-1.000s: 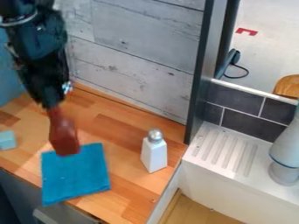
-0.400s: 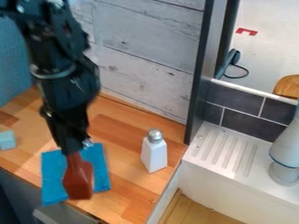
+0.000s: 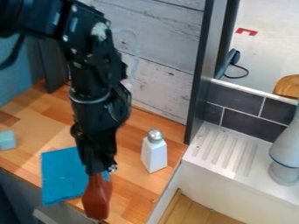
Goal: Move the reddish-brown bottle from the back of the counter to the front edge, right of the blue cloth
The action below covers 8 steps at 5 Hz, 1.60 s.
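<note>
The black gripper (image 3: 98, 169) hangs over the front part of the wooden counter, shut on the narrow end of a reddish-brown object (image 3: 97, 197). The object points downward, its wide end near the counter's front edge and over the right side of a blue cloth (image 3: 61, 175). Part of the cloth is hidden behind the gripper and the brown object. To the right of the gripper, a white shaker with a silver top (image 3: 154, 153) stands upright on the counter.
A light blue block (image 3: 7, 140) lies at the counter's left. White-grey boards (image 3: 158, 83) rise behind, beside a dark upright post (image 3: 204, 70). At right are a white ridged sink ledge (image 3: 225, 151) and a white rounded object with a blue band.
The arm has come farther into view, moving its gripper and the brown object down and to the right, from above the cloth's upper part to its lower right. Cloth and shaker have stayed put.
</note>
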Available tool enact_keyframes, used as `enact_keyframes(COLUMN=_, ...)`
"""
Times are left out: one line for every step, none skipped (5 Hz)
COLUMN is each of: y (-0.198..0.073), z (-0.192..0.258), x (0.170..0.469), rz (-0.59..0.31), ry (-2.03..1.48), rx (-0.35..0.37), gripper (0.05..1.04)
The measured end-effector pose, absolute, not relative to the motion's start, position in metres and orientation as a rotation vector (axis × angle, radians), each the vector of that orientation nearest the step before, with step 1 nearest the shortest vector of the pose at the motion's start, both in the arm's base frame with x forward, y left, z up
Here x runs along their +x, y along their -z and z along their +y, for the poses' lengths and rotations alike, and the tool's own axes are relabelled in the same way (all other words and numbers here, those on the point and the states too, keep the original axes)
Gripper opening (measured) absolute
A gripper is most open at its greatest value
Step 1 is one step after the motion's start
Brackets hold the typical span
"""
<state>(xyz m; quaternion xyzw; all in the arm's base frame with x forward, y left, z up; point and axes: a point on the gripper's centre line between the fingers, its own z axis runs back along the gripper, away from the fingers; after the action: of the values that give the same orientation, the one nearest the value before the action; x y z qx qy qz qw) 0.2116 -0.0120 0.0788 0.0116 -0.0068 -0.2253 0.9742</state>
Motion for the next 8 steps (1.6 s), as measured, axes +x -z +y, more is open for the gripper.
enact_keyframes(y=-0.069, z=-0.019, x=0.215, rz=0.004, ry=0.470, rx=0.015, gripper=0.312)
enact_keyframes(y=-0.059, z=-0.023, x=0.230, rz=0.023, ry=0.461, rx=-0.006, gripper=0.312)
enact_keyframes(y=-0.057, z=-0.027, x=0.249, rz=0.009, ry=0.455, rx=-0.011, gripper=0.312)
enact_keyframes(y=-0.057, z=-0.027, x=0.254, rz=0.008, ry=0.454, rx=-0.010, gripper=0.373)
enact_keyframes(y=-0.056, z=-0.025, x=0.251, rz=0.028, ry=0.456, rx=-0.004, gripper=0.657)
enact_keyframes(y=-0.056, z=-0.025, x=0.251, rz=0.028, ry=0.444, rx=-0.002, gripper=0.961)
enact_keyframes(y=-0.057, z=-0.024, x=0.250, rz=0.034, ry=0.448, rx=0.001, gripper=1.007)
enact_keyframes(y=-0.071, z=-0.024, x=0.248, rz=0.013, ry=0.450, rx=0.001, gripper=1.003)
